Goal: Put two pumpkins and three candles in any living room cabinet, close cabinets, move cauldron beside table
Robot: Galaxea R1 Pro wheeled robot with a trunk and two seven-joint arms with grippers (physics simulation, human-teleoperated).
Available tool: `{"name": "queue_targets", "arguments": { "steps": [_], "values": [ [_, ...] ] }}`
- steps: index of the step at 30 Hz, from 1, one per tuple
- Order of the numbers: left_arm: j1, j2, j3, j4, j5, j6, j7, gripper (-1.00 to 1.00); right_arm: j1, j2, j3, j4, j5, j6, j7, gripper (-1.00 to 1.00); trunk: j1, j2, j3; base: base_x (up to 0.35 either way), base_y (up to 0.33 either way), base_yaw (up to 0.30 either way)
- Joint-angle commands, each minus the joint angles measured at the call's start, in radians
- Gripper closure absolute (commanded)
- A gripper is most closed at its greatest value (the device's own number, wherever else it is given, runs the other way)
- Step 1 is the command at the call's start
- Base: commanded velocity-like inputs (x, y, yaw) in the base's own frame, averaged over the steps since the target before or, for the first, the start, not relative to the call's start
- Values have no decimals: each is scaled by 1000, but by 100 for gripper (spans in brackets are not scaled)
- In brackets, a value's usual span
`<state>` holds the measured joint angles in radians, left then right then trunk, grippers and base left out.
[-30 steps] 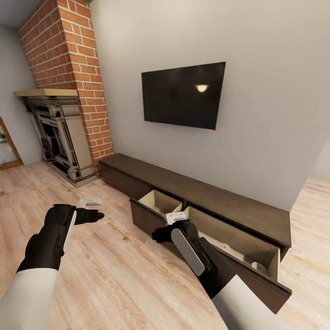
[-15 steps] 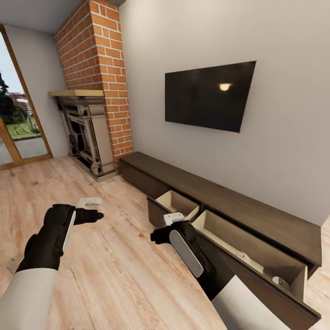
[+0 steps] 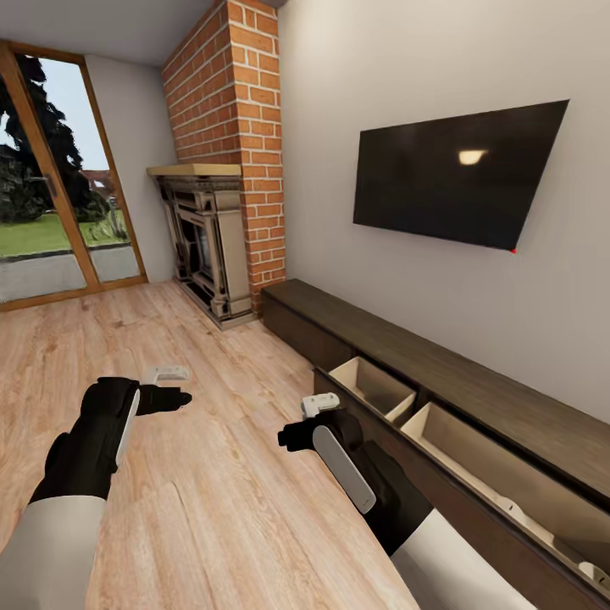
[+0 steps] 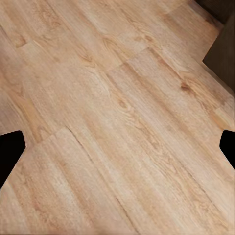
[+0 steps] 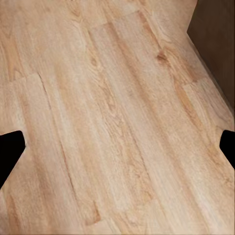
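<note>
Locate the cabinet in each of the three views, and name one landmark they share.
Head view: the cabinet runs along the wall under the TV, with two fronts pulled out.
Left wrist view: a dark brown front, likely the cabinet, sits at a corner of the frame.
Right wrist view: a similar dark front sits at a corner.
Shared landmark: the wood plank floor.

One long brown cabinet [image 3: 474,385] with two drawers pulled open, one black TV [image 3: 457,174], one brick column [image 3: 233,135], one fireplace [image 3: 203,241], two robot hands, left hand [image 3: 174,398], right hand [image 3: 292,436]
</note>
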<state>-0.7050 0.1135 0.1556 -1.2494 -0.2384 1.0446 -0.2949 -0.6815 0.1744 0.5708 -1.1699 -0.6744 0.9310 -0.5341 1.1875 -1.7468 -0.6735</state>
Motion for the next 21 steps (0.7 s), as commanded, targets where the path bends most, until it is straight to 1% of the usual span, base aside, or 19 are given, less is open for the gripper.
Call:
{"name": "queue_targets", "arguments": {
  "steps": [1, 11, 16, 21],
  "values": [
    [-1, 0, 1, -1, -10, 3, -10, -100, -1, 0, 1, -1, -10, 2, -10, -100, 0, -1, -1, 198, 232, 274],
    [-1, 0, 1, 1, -12, 3, -10, -100, -1, 0, 1, -1, -10, 1, -10, -100, 0, -1, 0, 209, 240, 273],
    [-1, 0, 1, 2, -12, 3, -10, -100, -1, 0, 1, -2, -10, 0, -10, -100, 0, -1, 5, 266, 206, 196],
    [-1, 0, 1, 5, -12, 3, -10, -100, -1, 0, 3, -2, -10, 0, -10, -100, 0, -1, 12, 313, 97, 158]
  ]
}}
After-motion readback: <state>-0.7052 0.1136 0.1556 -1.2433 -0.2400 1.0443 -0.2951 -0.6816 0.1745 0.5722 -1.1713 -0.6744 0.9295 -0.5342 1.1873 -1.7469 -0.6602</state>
